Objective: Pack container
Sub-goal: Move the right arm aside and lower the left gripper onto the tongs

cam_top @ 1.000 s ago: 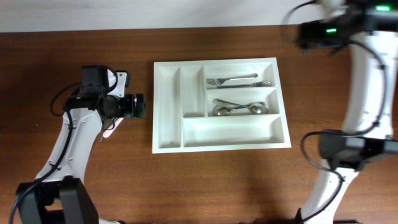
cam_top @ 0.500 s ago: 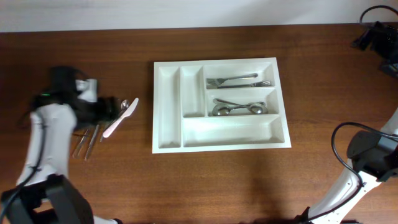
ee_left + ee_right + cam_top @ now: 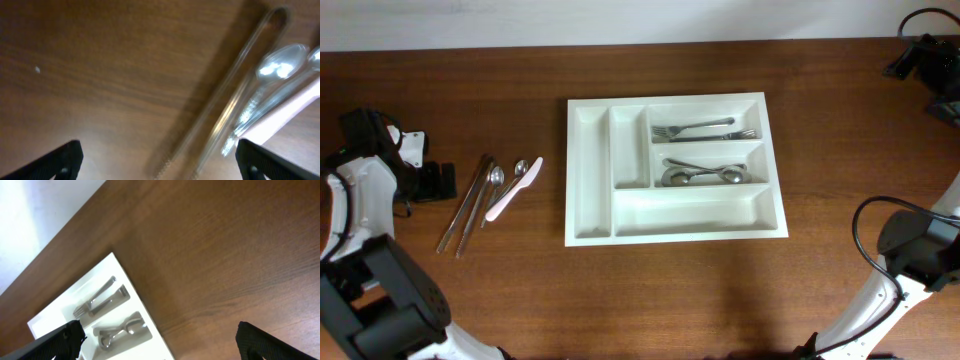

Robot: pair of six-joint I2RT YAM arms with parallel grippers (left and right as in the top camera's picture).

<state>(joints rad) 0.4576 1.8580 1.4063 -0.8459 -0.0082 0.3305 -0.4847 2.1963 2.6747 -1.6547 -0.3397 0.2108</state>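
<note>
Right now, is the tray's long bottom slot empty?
Empty. In the tray, the bottom slot shows only white plastic; forks and spoons sit in slots above.

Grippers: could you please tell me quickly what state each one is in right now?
Left gripper: open, holding nothing.
Right gripper: open, holding nothing.

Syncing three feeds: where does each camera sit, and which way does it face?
Overhead: above the table, looking straight down: container, loose cutlery, left arm, right arm.
Left wrist: low, facing down at the loose cutlery; left end effector shows.
Right wrist: high, tilted toward the container; right end effector shows.
Shared: overhead and right wrist both see the container.
</note>
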